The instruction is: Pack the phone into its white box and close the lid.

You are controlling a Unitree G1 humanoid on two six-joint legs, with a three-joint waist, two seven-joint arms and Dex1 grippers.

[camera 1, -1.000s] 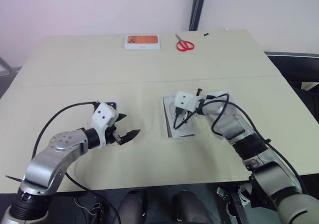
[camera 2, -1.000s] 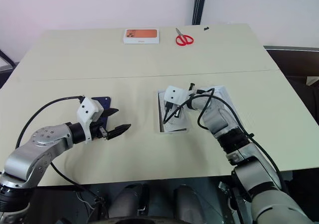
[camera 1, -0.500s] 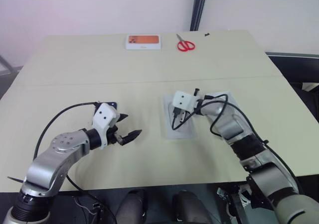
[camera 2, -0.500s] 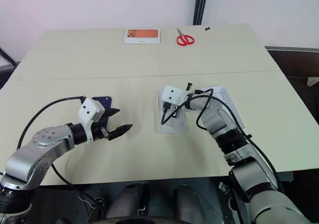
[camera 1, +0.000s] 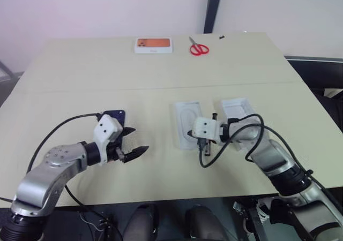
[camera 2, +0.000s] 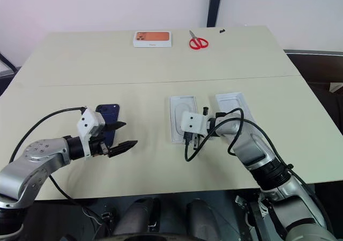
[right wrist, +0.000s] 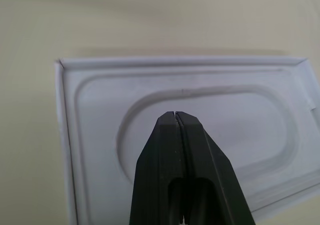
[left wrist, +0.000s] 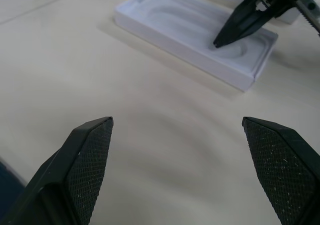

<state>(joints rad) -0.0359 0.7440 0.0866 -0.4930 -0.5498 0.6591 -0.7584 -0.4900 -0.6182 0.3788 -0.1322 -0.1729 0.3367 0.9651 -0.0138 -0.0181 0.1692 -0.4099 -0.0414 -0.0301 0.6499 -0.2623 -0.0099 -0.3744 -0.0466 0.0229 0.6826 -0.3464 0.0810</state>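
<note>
On the desk [camera 2: 161, 59] we see the phone [camera 2: 107, 118] lying just behind our left claw [camera 2: 121, 136], which gapes wide and empty. Our right claw [right wrist: 176, 116], pinched shut on nothing, hovers over the near end of the white tray [camera 2: 179, 112] with the oval recess; another white box [camera 2: 236, 104] lies beside it.

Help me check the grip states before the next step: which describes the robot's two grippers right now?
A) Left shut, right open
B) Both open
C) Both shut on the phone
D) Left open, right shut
D: the left gripper has its fingers spread apart over the table, while the right gripper has its fingertips pressed together above the white moulded tray.
</note>
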